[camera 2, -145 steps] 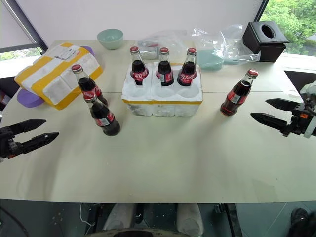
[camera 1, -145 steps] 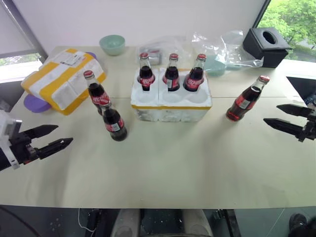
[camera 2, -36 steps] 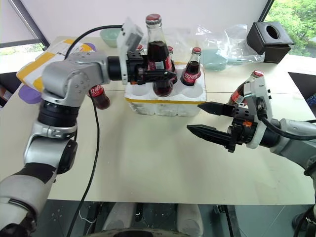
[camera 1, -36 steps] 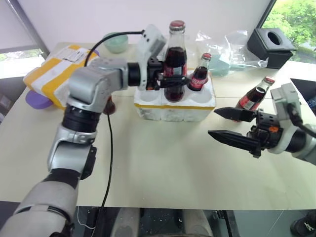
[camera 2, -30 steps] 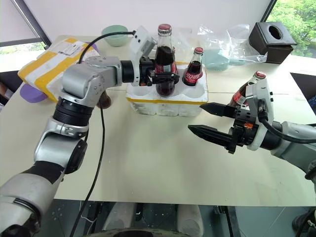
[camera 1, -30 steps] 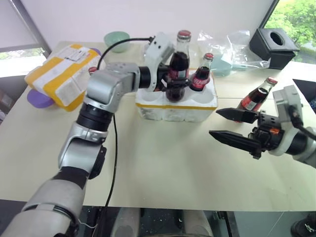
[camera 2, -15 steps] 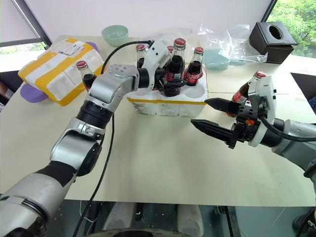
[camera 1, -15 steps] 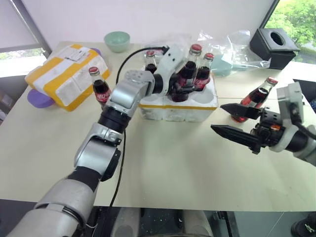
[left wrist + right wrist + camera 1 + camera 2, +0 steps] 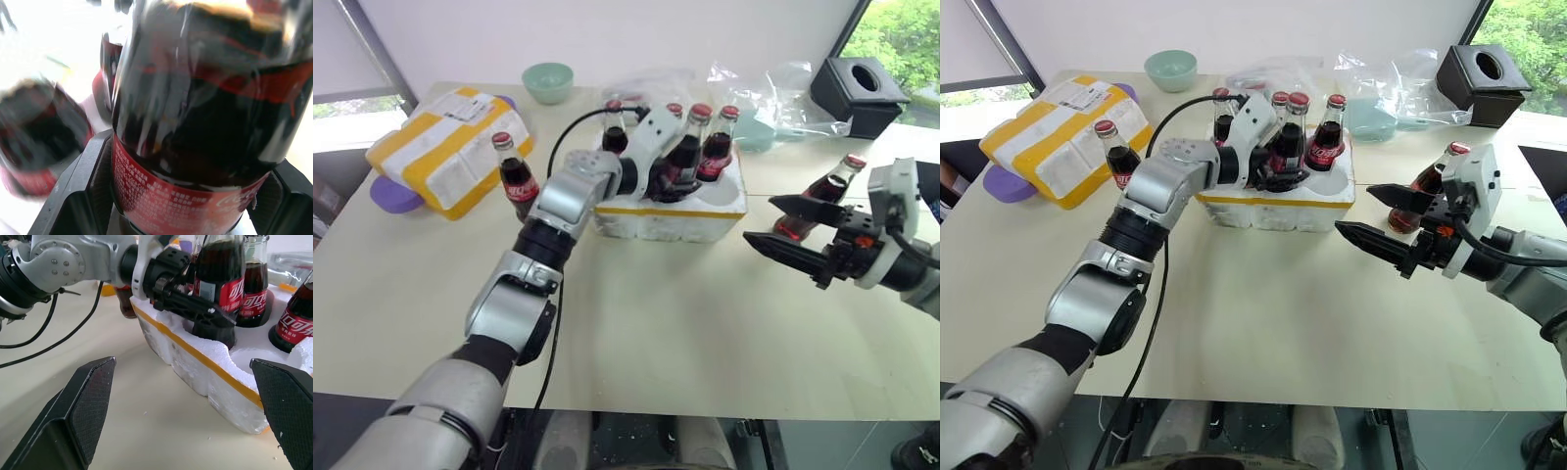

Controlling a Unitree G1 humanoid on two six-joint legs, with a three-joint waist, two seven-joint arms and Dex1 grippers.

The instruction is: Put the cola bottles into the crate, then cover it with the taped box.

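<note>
The crate [image 9: 705,213], a low white foam block with a thin yellow band, sits mid-table. Three cola bottles [image 9: 718,149] stand in its back wells. My left gripper [image 9: 674,180] is opening around a fourth cola bottle [image 9: 195,147], upright, its base down in the front middle well [image 9: 215,335]. One bottle [image 9: 515,177] stands on the table left of the crate. Another [image 9: 827,186] stands to the right, just behind my right gripper [image 9: 762,220], which is open and empty. The taped box [image 9: 445,147] lies at the far left.
A teal bowl [image 9: 548,81] sits at the back, clear plastic bags [image 9: 773,83] behind the crate, and a black tissue box [image 9: 860,93] at the back right. A purple lid [image 9: 385,194] pokes out from under the taped box. The table's near half is bare.
My left gripper has carried its bottle from the table left of the crate into the front middle well. My right gripper has drifted left, closer to the lone bottle, still open.
</note>
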